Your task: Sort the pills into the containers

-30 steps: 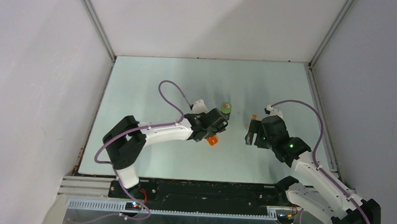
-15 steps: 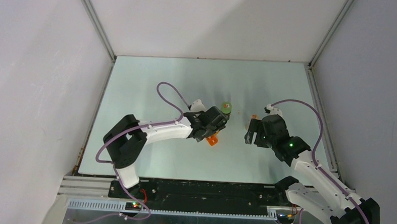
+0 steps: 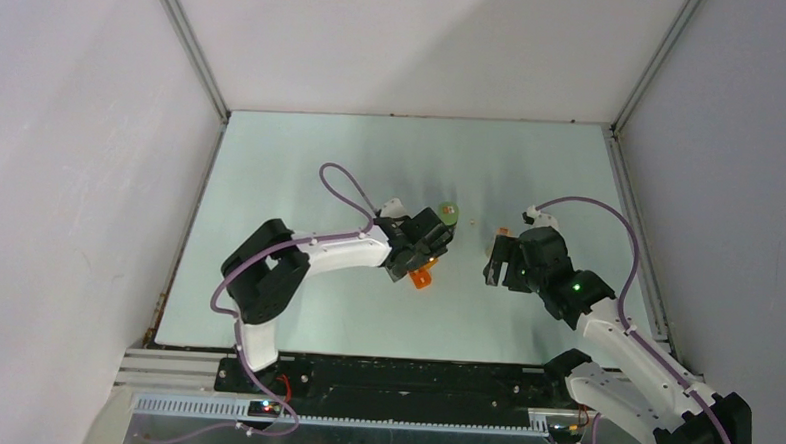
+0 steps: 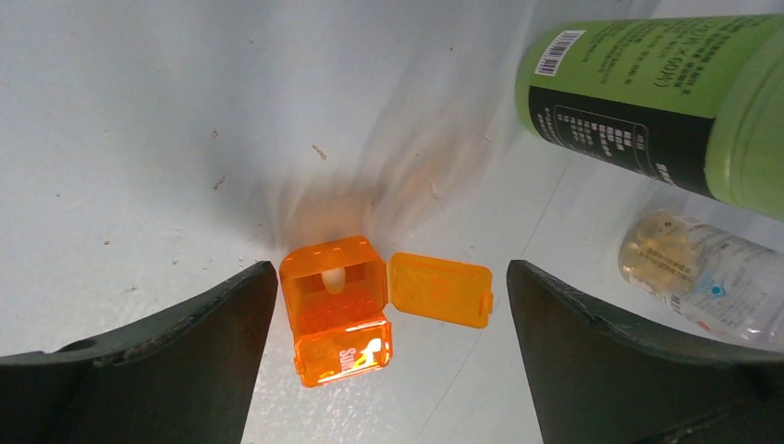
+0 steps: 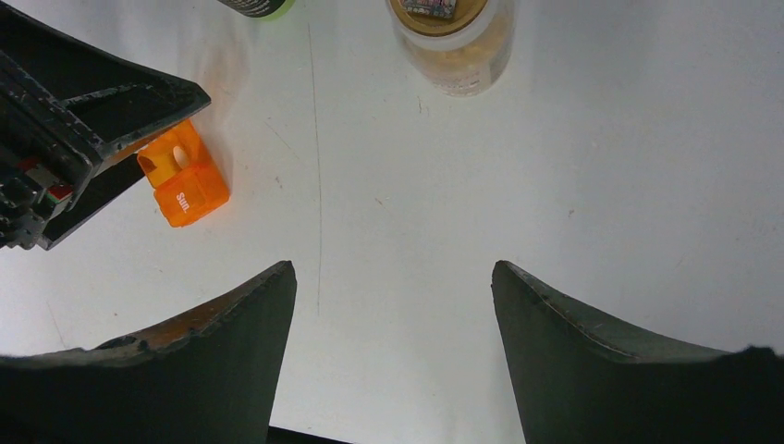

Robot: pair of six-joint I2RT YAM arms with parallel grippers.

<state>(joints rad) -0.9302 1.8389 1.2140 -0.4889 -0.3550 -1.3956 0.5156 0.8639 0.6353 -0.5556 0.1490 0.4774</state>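
Orange box [image 4: 337, 319] (open, pill [image 4: 334, 278] in one recess) between jaws of left gripper [image 4: 391, 267], spread wide, holding nothing

Pale green tabletop [image 3: 301, 178] with faint specks, white enclosure walls [image 3: 427, 43], metal corner rails [image 3: 187, 43]

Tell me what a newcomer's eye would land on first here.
The bright orange pill box on the pale table stands out, its lid flipped open and one white pill in the open compartment. It sits between the wide-open fingers of the left gripper. Next comes the green bottle just beyond it, with a clear vial alongside.
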